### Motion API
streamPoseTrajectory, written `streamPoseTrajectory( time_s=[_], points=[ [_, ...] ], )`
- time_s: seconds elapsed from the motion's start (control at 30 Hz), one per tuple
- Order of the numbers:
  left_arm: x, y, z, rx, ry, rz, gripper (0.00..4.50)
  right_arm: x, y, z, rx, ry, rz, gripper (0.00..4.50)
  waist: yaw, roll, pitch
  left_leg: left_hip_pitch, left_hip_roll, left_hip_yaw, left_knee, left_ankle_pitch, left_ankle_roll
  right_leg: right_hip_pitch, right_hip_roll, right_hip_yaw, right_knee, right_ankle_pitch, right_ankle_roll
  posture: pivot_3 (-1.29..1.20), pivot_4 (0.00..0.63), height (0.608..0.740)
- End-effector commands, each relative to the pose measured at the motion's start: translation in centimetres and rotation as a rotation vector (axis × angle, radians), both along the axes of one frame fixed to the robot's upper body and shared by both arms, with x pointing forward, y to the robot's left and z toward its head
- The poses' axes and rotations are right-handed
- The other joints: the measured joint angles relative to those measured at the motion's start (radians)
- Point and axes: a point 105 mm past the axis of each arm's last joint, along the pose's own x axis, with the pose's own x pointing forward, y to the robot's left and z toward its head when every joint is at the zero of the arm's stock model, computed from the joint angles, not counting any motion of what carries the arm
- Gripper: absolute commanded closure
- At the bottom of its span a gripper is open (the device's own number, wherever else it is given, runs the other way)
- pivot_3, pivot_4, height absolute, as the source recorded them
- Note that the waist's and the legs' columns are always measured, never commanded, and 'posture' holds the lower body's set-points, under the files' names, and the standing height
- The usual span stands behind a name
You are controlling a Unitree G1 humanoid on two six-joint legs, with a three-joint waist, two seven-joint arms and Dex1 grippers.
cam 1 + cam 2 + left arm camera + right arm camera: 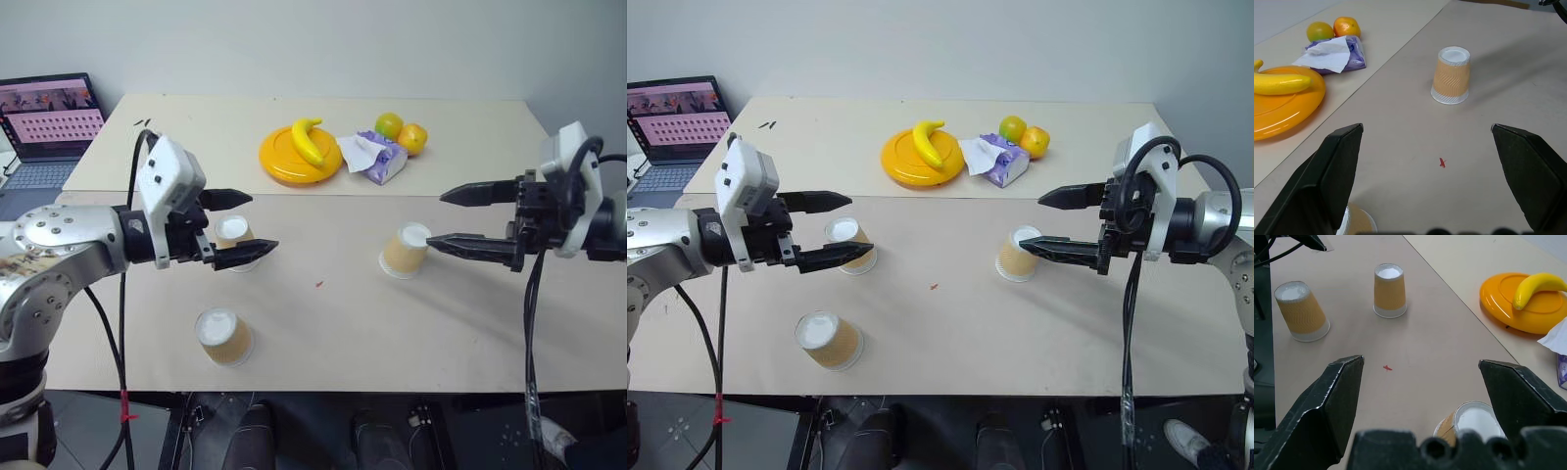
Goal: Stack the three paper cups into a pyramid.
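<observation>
Start of stacking: three paper cups (1017, 255) (849, 245) (828, 340) upside down, well apart on bench (950, 333); left pincer (834, 228) and right pincer (1050, 221) wide, empty; next, grasp nearest cup

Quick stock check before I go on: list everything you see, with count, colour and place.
paper cups: 3, tan-orange with white ends, upside down and apart on the near table; one near the left end effector, one at the front edge, one near the right end effector
plate: 1, orange, far table
banana: 1, yellow, on the plate
tissue pack: 1, purple and white, beside the plate
round fruits: 2, orange-yellow, behind the pack
laptop: 1, open, far left
red speck: 1, mid-table
left end effector: open, empty
right end effector: open, empty
</observation>
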Motion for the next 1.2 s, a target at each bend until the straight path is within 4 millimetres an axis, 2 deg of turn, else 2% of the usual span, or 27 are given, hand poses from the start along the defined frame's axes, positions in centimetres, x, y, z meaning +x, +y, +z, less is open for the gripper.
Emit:
streamPoseTrajectory(
  time_s=[0.03, 0.2, 0.53, 0.67, 0.8, 0.83, 0.9, 1.0, 1.13, 1.2],
  points=[
    [-0.2, -0.3, 1.6, -0.045, -0.077, -0.017, 0.00, -0.2, 0.4, 1.4, 0.002, -0.076, 0.012, 0.06, 0.000, 0.000, 0.000, 0.000, 0.000, 0.000, 0.000, 0.000, 0.000, 0.000, 0.000, 0.000, 0.000, 0.000, 0.000, 0.00, 0.150, 0.732],
    [-1.2, 0.2, 3.6, -0.177, -0.107, -0.017, 0.00, 0.7, 0.7, 1.5, 0.007, -0.075, 0.028, 0.06, -0.003, 0.000, 0.000, 0.000, 0.000, 0.000, 0.001, 0.000, 0.000, 0.000, 0.000, 0.000, 0.000, 0.000, 0.000, 0.00, 0.150, 0.732],
    [-3.7, 3.0, 3.6, -0.287, -0.187, 0.093, 0.00, 3.3, 2.0, 1.4, 0.026, -0.081, 0.108, 0.06, -0.003, 0.000, 0.000, 0.000, 0.000, 0.000, 0.001, 0.000, 0.000, 0.000, 0.000, 0.000, 0.001, 0.000, 0.000, 0.00, 0.150, 0.732],
    [-4.7, 3.4, 1.9, -0.344, -0.236, 0.174, 0.00, 4.1, 2.4, 1.6, 0.035, -0.087, 0.125, 0.06, 0.000, 0.000, 0.000, 0.000, 0.000, 0.000, 0.002, 0.000, 0.000, 0.001, 0.000, 0.000, 0.000, 0.000, 0.000, 0.00, 0.150, 0.732],
    [-5.8, 3.4, -2.8, -0.319, -0.168, 0.257, 0.00, 4.2, 2.2, 1.4, 0.039, -0.081, 0.133, 0.06, 0.000, -0.001, 0.000, 0.001, 0.000, 0.000, 0.002, 0.000, 0.000, 0.001, 0.000, 0.000, 0.000, 0.001, 0.000, 0.00, 0.150, 0.732],
    [-6.2, 3.2, -3.4, -0.319, -0.159, 0.258, 0.00, 4.3, 2.2, 1.4, 0.038, -0.080, 0.133, 0.06, -0.005, -0.001, 0.000, 0.001, 0.000, 0.000, 0.002, 0.000, 0.000, 0.001, 0.000, 0.000, 0.000, 0.001, 0.000, 0.00, 0.150, 0.732],
    [-7.1, 2.9, -4.8, -0.312, -0.142, 0.266, 0.00, 3.5, 1.8, 0.6, 0.005, -0.045, 0.158, 0.06, 0.000, -0.001, 0.000, 0.001, 0.000, 0.001, 0.002, -0.001, 0.000, 0.001, 0.000, 0.001, 0.001, 0.001, -0.001, 0.00, 0.150, 0.732],
    [-7.7, 2.8, -5.4, -0.322, -0.137, 0.270, 0.00, 2.5, 1.3, -0.1, -0.032, -0.016, 0.189, 0.06, 0.013, -0.001, -0.001, 0.001, 0.001, 0.000, 0.003, -0.001, 0.000, 0.002, 0.001, 0.000, 0.001, 0.001, -0.001, 0.00, 0.150, 0.732],
    [-8.0, 3.6, -7.5, -0.285, -0.126, 0.322, 0.00, 0.2, 1.1, -0.1, -0.070, 0.032, 0.295, 0.06, 0.021, 0.000, -0.001, 0.001, 0.001, 0.001, 0.006, -0.001, 0.000, 0.002, 0.001, 0.001, 0.000, 0.001, -0.001, 0.00, 0.150, 0.732],
    [-7.8, 4.1, -7.9, -0.281, -0.144, 0.354, 0.00, -0.6, 1.5, 0.2, -0.082, 0.033, 0.353, 0.06, 0.021, 0.000, -0.001, 0.001, 0.001, 0.002, 0.006, -0.001, 0.000, 0.002, 0.001, 0.001, -0.001, 0.001, -0.001, 0.00, 0.150, 0.732]
  ],
)
